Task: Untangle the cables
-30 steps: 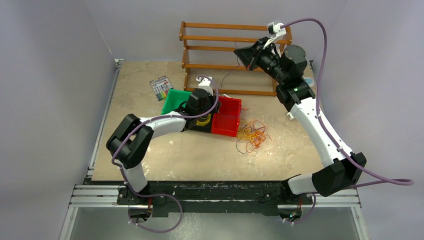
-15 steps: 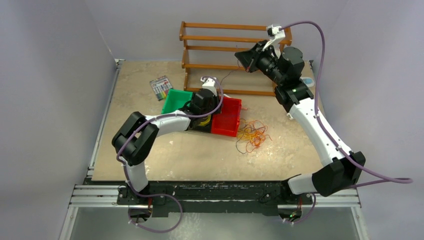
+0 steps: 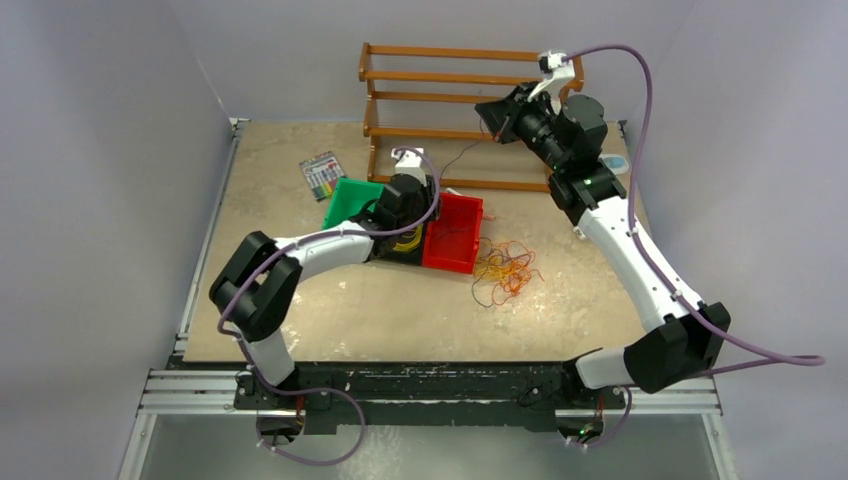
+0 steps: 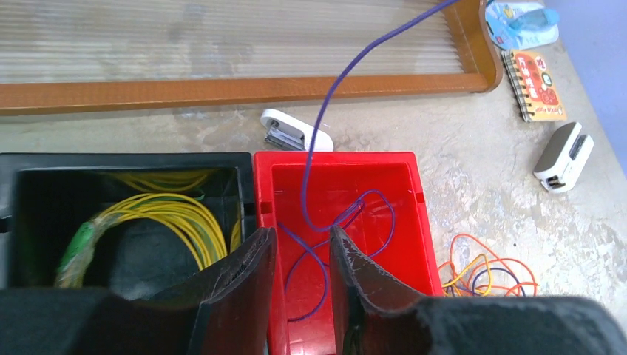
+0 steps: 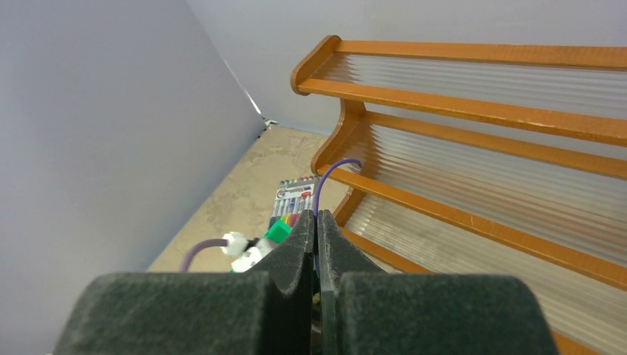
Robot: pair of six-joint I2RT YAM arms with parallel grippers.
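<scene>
We are looking down past our left gripper. Its jaws are standing partly apart, with a narrow gap, and they are gripping nothing. Directly under the gap the floor of the red bin is showing, and one finger is hanging over the bin's left wall and the other over its inside. Just to the left of the jaws, the yellow cables are lying coiled inside the black bin. Just below and to the right of the jaws, the purple cable is making loose loops on the red floor. From there it is rising away in front of the jaws, over the far rim of the bin, towards the wooden rack.

We are pinching this same cable with our right gripper, which is raised high beside the rack. Its jaws are pressing fully together on the strand, and a short curved end is sticking out just beyond the fingertips. Further to the right of the left jaws, outside the red bin, the bunch of orange, yellow and purple cables is lying on the table.
</scene>
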